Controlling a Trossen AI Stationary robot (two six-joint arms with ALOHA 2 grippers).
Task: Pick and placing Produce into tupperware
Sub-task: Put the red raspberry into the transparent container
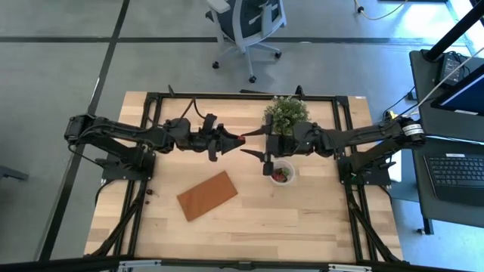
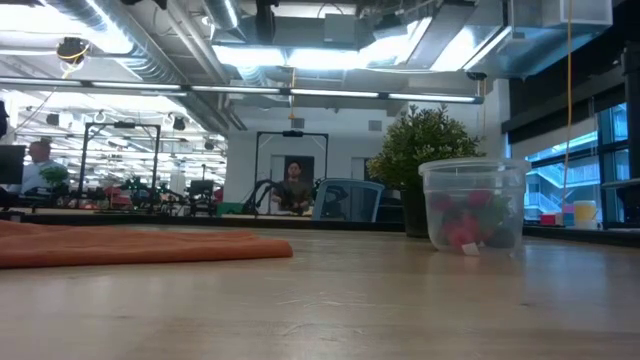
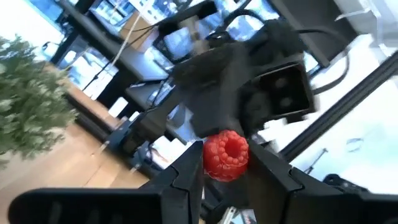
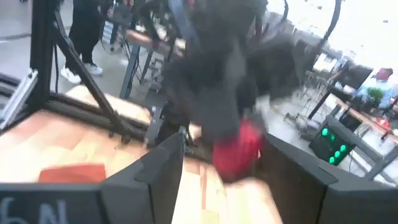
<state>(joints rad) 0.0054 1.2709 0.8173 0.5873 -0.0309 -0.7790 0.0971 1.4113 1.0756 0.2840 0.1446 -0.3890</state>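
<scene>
My left gripper (image 1: 237, 140) hovers above the table's middle, shut on a red raspberry (image 3: 225, 155). Facing it from the right, my right gripper (image 1: 255, 143) is open, with a finger on either side of the berry (image 4: 239, 149) and apart from it. The tupperware (image 1: 282, 173), a small clear round cup, stands on the table just near of the right gripper with red pieces inside (image 2: 465, 222). Neither gripper appears in the low view. My left gripper pinches the raspberry's sides (image 3: 211, 163) between its two fingers, at their free ends. The fingers come level from the table's left. The berry is lifted clear of the table and sticks out past the fingertips toward the right gripper.
A green potted plant (image 1: 286, 113) stands just far of the right gripper. A flat brown board (image 1: 207, 195) lies slantwise on the table's near-left part. A few small dark bits (image 1: 149, 193) lie near the left edge. An office chair (image 1: 246, 26) stands beyond the far edge.
</scene>
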